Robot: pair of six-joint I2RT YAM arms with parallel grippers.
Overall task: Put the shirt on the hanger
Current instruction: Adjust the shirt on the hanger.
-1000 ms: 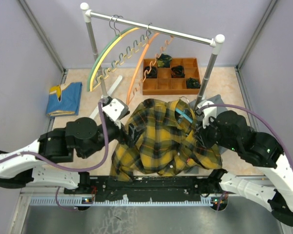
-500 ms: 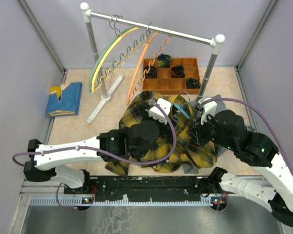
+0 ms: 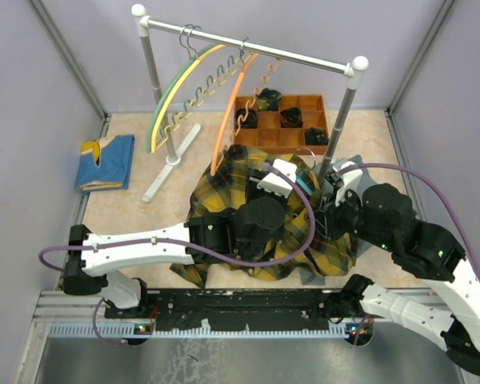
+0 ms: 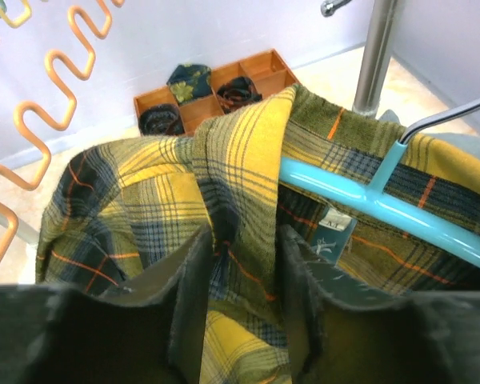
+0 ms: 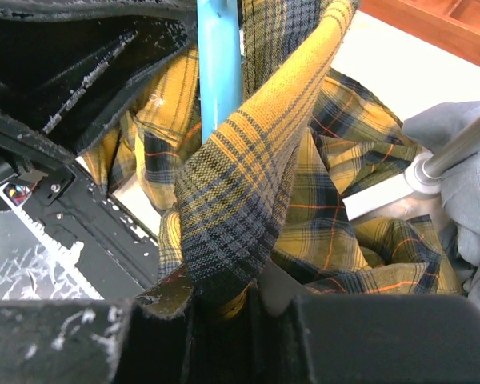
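1. Two grippers work on one garment. The shirt (image 3: pixel 212 188) is held up at the centre of the overhead view, above the table (image 3: pixel 112 212) below the rack (image 3: pixel 248 48). The hanger (image 4: pixel 360 196) crosses its open neck, and one end disappears under a yellow fold.
2. The right gripper (image 5: pixel 224 292) is clamped on a fold of plaid cloth that rises from its fingers. This grip is judged to hold the neck open so that the teal bar can sit inside.
3. The left gripper (image 4: pixel 244 264) straddles the yellow front edge just beside the hanger, with its jaws partway apart. Whether they pinch the cloth cannot be told. The position suggests a grasp for drawing that edge over the hanger's shoulder.
4. The shirt is judged to be only partly on, since the teal arm toward the right of the left wrist view lies bare.
5. Surroundings:
   - The tabletop is pale beige, enclosed by lilac-grey walls.
   - A green hanger (image 3: pixel 164 96) and an orange hanger (image 3: pixel 228 112) hang from the rack.
   - A wooden tray (image 3: pixel 272 150) at upper centre holds dark rolled items.
   - A folded blue cloth (image 3: pixel 108 160) lies at the left.
   - A grey garment (image 5: pixel 476 200) lies by the rack's post.
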